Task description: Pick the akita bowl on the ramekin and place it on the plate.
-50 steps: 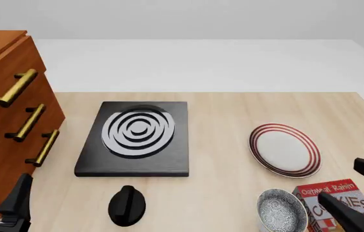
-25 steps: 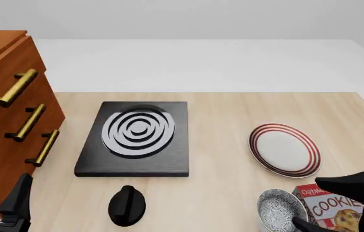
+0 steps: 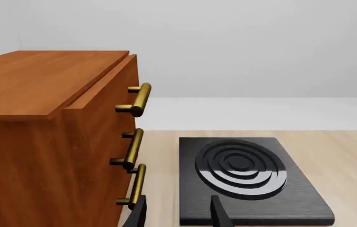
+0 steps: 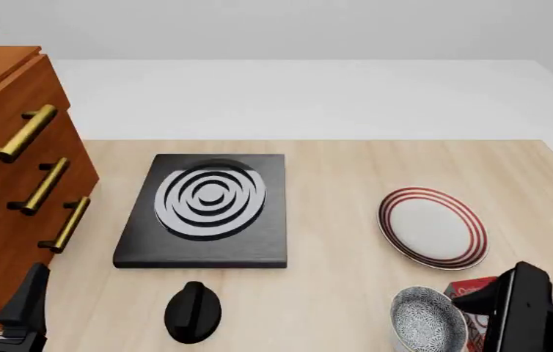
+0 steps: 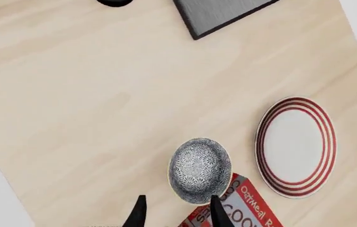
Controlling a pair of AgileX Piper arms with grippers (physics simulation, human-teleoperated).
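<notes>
Speckled grey akita bowl sits just ahead of my right gripper, fingers spread and empty. The plate lies just beyond it; left gripper, also open, is way off left.

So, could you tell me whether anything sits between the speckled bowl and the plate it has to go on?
Nothing visible does. In the right wrist view the bowl and the plate are parted only by bare table. The cookie box lies beside the bowl, nearer the claw, off that path.
</notes>
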